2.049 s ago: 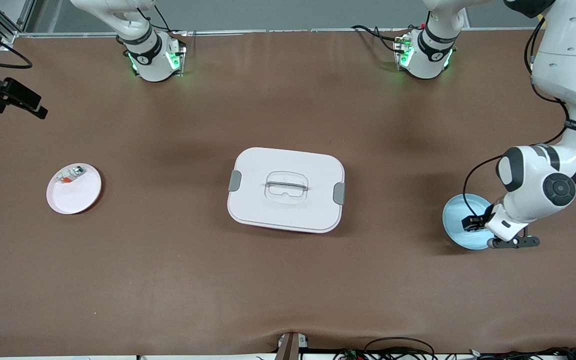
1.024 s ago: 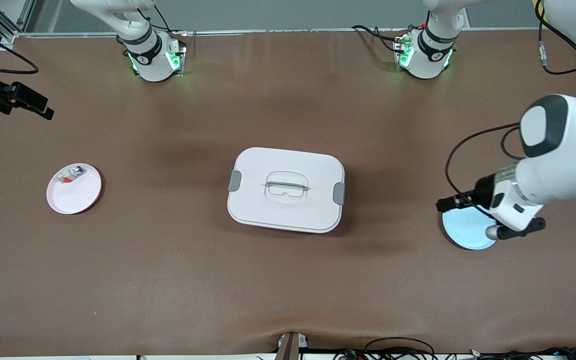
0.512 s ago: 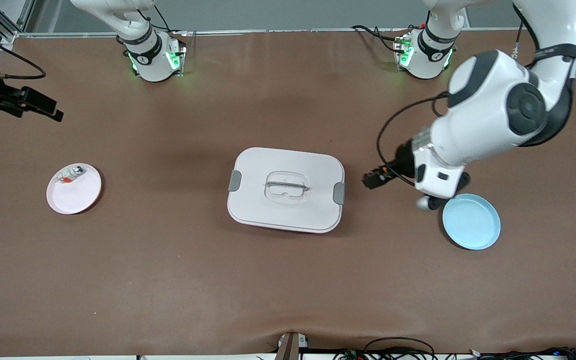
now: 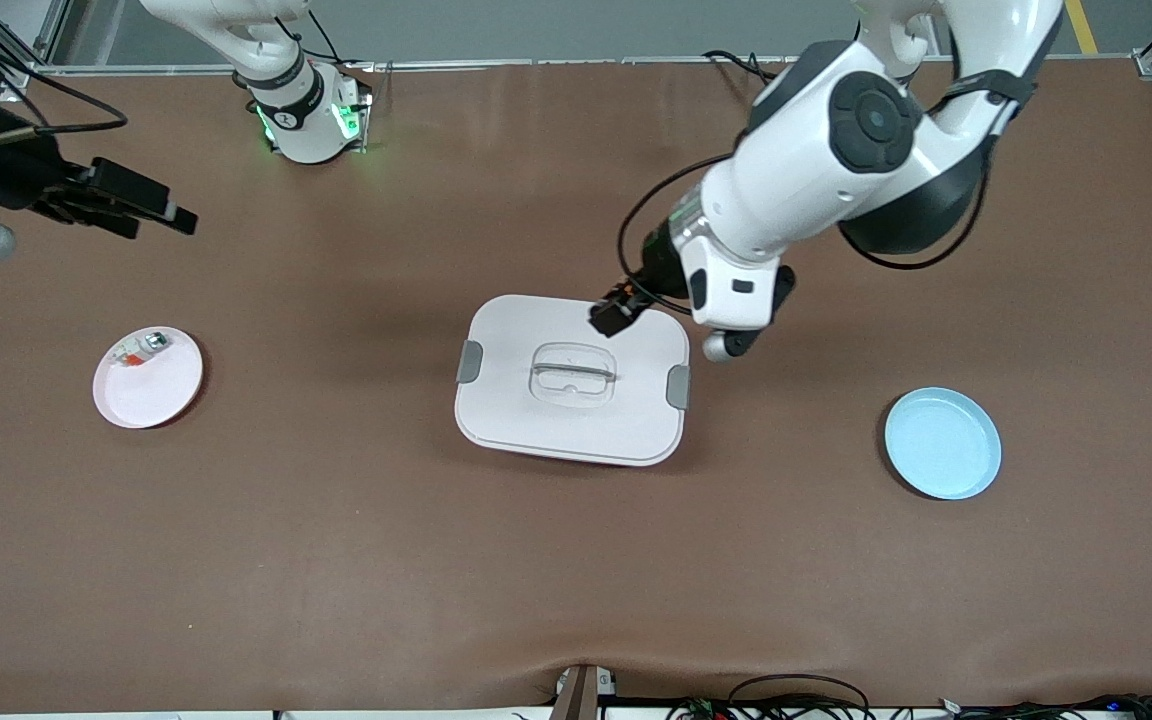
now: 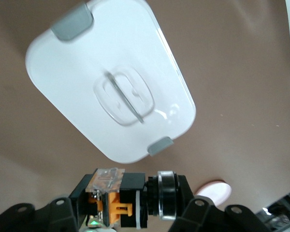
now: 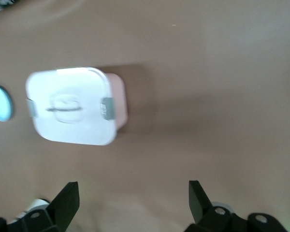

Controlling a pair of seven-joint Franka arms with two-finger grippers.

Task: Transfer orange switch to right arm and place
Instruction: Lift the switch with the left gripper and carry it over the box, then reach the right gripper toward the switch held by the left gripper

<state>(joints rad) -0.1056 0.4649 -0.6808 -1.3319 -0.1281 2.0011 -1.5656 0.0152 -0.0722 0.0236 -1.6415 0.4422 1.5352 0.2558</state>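
No text, label, brand, number or sign can be read on any arm, gripper, plate, container or the table.

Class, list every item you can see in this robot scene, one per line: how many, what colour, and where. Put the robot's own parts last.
table: one, brown, under everything.
lidded box: one, white with grey clips and a clear handle, at the table's middle.
blue plate: one, pale blue, toward the left arm's end of the table.
pink plate: one, pale pink, toward the right arm's end.
small piece: one, white and silver with a red bit, on the pink plate.
orange switch: one, black and orange, held between the left gripper's fingers.
left gripper: one, black, shut on the switch, over the box's edge.
right gripper: one, black, fingers open, over the table at the right arm's end.
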